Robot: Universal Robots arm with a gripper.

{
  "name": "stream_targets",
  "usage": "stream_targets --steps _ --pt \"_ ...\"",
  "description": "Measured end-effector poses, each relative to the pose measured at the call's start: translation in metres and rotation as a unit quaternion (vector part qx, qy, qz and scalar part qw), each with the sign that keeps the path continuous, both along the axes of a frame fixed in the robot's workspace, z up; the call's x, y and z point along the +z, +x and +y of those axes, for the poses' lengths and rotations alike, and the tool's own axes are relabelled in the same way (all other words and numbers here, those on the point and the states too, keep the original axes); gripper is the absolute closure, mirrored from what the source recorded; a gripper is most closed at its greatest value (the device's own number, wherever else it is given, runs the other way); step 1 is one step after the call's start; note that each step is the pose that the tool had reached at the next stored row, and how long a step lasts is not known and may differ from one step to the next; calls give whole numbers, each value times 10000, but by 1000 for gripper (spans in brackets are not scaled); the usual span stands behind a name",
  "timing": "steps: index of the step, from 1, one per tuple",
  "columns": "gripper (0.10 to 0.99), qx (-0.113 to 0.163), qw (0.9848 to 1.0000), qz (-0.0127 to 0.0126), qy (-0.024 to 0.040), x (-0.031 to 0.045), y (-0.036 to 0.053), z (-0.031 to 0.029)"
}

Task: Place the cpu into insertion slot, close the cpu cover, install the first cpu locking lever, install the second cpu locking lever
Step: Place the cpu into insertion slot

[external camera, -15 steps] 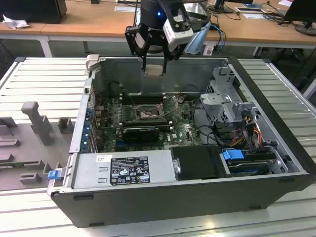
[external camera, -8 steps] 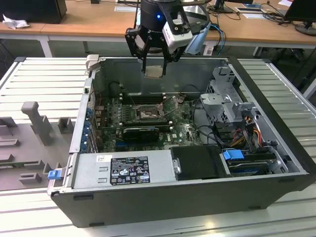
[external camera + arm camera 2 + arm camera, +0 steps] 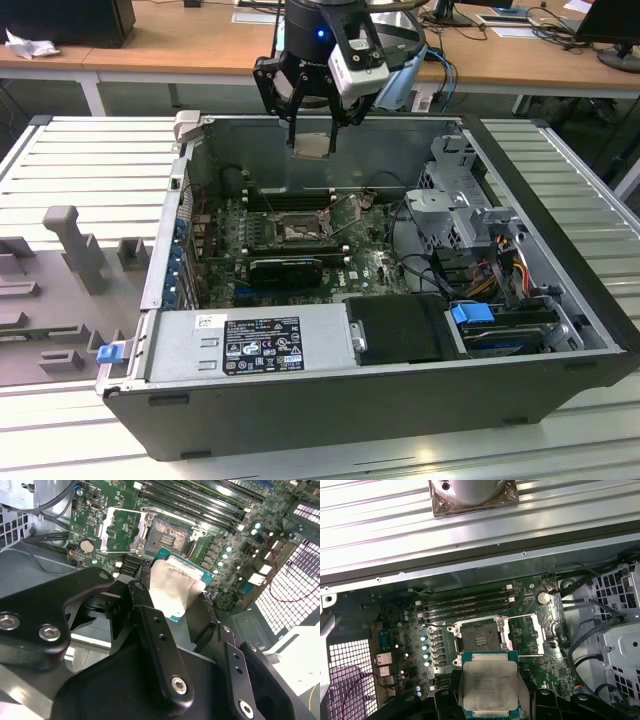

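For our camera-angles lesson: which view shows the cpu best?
First wrist view: the cpu faces it, top nearly whole. Second wrist view shows it slanted, partly behind fingers; exterior view shows it distant, under the gripper.

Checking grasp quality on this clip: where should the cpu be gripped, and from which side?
Probably by two opposite edges, from above, as the gripper holds the cpu over the open case. It is a thin flat square, so edge contact leaves its underside free to meet the insertion slot.
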State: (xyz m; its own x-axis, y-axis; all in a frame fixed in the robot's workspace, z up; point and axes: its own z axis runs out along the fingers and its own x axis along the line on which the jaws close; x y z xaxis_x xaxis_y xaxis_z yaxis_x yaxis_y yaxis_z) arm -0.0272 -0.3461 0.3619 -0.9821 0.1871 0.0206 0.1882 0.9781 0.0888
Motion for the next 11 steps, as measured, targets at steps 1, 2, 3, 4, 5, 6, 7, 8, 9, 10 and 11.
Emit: stream_targets --steps 1,2,3,4,5,6,7,8,9,10,11 --pt "561 -14 10000 0 0 0 0 0" --pt "561 -24 10000 0 0 0 0 0" --pt "561 -36 10000 0 0 0 0 0" --pt "561 -51 10000 0 0 0 0 0" --pt "561 -62 10000 0 0 0 0 0" --pt "561 -74 10000 0 0 0 0 0" --pt "561 -85 10000 0 0 0 0 0" --pt "561 -94 10000 0 0 0 0 0" --pt "561 -108 9999 0 0 0 0 0" --pt "561 -124 9999 0 0 0 0 0" --pt "561 -136 9999 0 0 0 0 0"
